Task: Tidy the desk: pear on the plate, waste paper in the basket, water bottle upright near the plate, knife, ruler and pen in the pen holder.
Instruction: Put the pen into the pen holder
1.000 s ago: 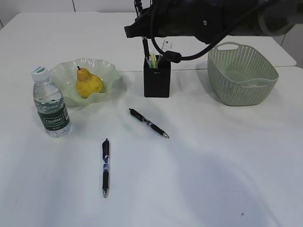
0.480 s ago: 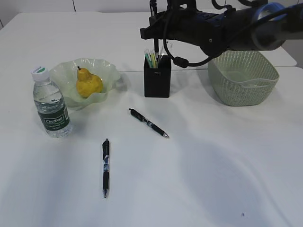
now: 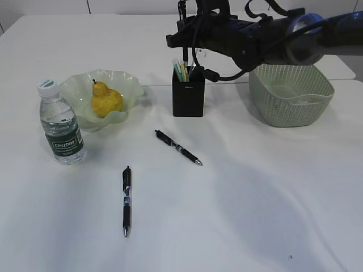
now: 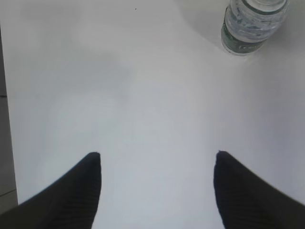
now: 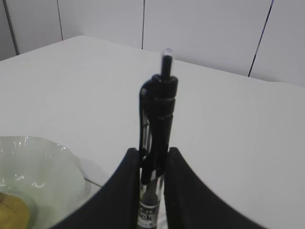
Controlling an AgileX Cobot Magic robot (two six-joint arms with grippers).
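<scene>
- Exterior view: one pen (image 3: 126,200) lies lower left of centre on the desk (image 3: 255,198); a second pen (image 3: 177,147) lies mid-frame.
- Water bottle (image 3: 60,123) upright at left, beside the plate (image 3: 127,85) holding the pear (image 3: 105,100).
- Pen holder (image 3: 188,93) upper centre; basket (image 3: 290,88) upper right.
- Right gripper (image 5: 152,160) above the holder, clenched on a black pen (image 5: 159,114).
- Left gripper (image 4: 157,164) fingers spread, holding nothing.

One yellow pear (image 3: 105,101), one pale green wavy glass dish (image 3: 127,82), one clear plastic water bottle (image 3: 60,124), one matte black square pen holder (image 3: 188,97), one sage green perforated basket (image 3: 290,93). Three black pens: two lying loose (near-left (image 3: 126,200) and centre (image 3: 177,147)), one upright (image 5: 157,138) between dark fingers.
</scene>
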